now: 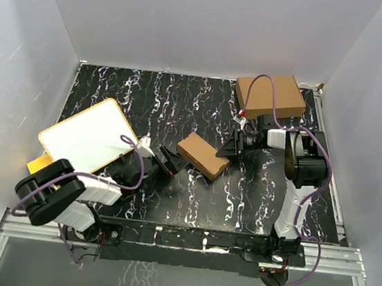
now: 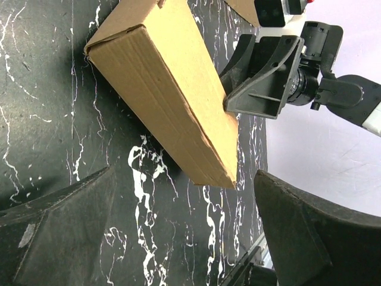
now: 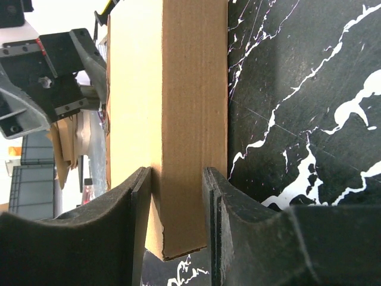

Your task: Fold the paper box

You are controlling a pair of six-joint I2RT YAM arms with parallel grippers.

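The paper box is plain brown cardboard, folded into a small oblong closed shape, and sits at the middle of the black marbled table. My right gripper is shut on its right end. In the right wrist view both pads press the box's broad faces around the gripper's middle. My left gripper is open and empty just off the box's left end. In the left wrist view the box lies ahead of the wide-apart fingers, not touching them, with the right gripper at its far end.
A larger ready-made brown box stands at the back right, behind the right arm. A white board with a yellow rim lies at the left, beside the left arm. White walls enclose the table on three sides.
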